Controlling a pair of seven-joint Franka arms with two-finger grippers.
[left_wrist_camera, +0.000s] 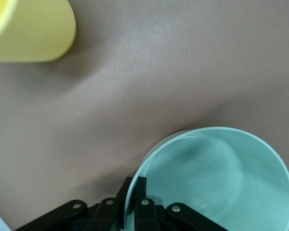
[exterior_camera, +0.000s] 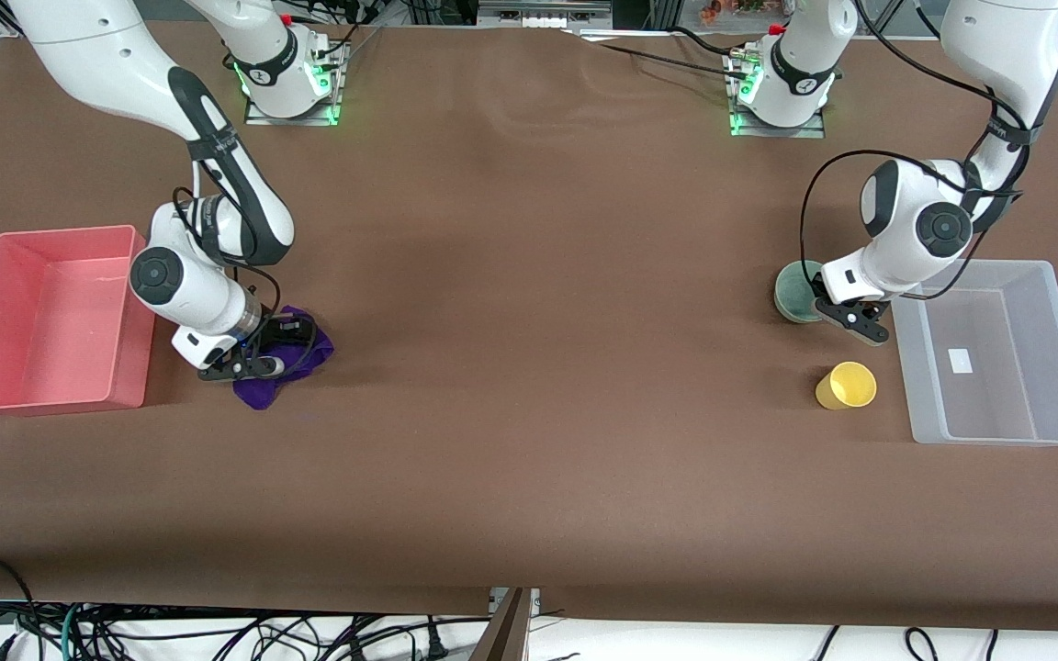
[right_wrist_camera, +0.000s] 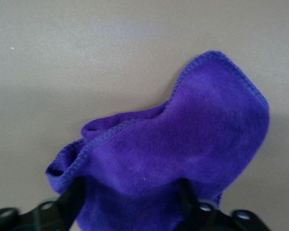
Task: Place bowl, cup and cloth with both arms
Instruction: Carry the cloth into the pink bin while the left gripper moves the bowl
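Gripping the rim of the bowl [exterior_camera: 795, 289], the left pincer [exterior_camera: 846, 317] has its fingers [left_wrist_camera: 140, 190] pinched shut on the pale green wall, one inside and one outside. The bowl sits on the brown counter [exterior_camera: 529, 367] just beside the clear bin [exterior_camera: 997, 353] at the left arm's end. The yellow cup [exterior_camera: 846, 386] stands near the bowl, nearer to the front camera, apart from the bowl and close to the same bin.

At the right arm's end, the right pincer [exterior_camera: 258, 353] is down on the purple cloth [exterior_camera: 295, 363], its fingers [right_wrist_camera: 185, 192] standing wide on either side of a raised fold; whether they press it yet I cannot tell. The cloth lies bunched on the counter just beside the pink bin [exterior_camera: 51, 317], which holds nothing visible.
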